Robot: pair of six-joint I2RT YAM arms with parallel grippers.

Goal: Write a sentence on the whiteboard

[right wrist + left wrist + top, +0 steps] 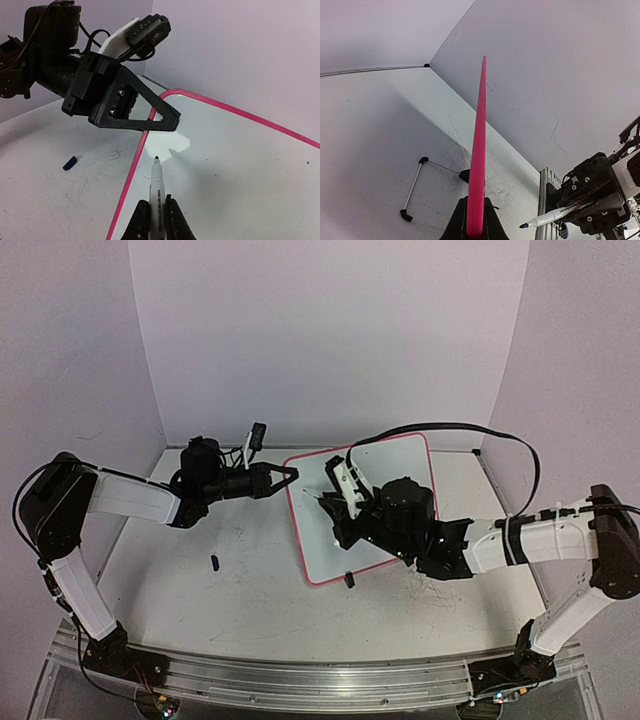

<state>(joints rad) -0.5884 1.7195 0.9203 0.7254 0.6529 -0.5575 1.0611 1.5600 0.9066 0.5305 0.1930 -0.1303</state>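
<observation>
A white table point(230, 610), scuffed with grey scribbles, was boxed in by pale lilac walls point(330, 340) along its far, left and right edges. A ribbed metal rail point(300, 680) ran along its near edge. The near half and the left-centre stretch lay open. A small dark blue cap point(214, 562) rested there, well apart from the board.

The whiteboard point(395, 460) sat on the right half of the table, toward the far edge. It was turned askew, so its rim ran at a slant to the table's edges and its far right corner came near the right wall. It was a smooth, glossy white rectangle with rounded corners and a thin pink-red rim. A small black clip foot point(349, 580) showed at its near edge. The visible part of its face was plain white. Whether it lay flat could not be told.

The left fingers point(172, 120), flat, black and triangular, were pressed together on the rim at the board's far left corner, pinching it. The right fingers point(156, 210) pinched a slim white marker point(156, 182) with a dark tip. The tip pointed at the board just inside its left rim, near the left fingers. Whether the tip touched the board could not be told.
</observation>
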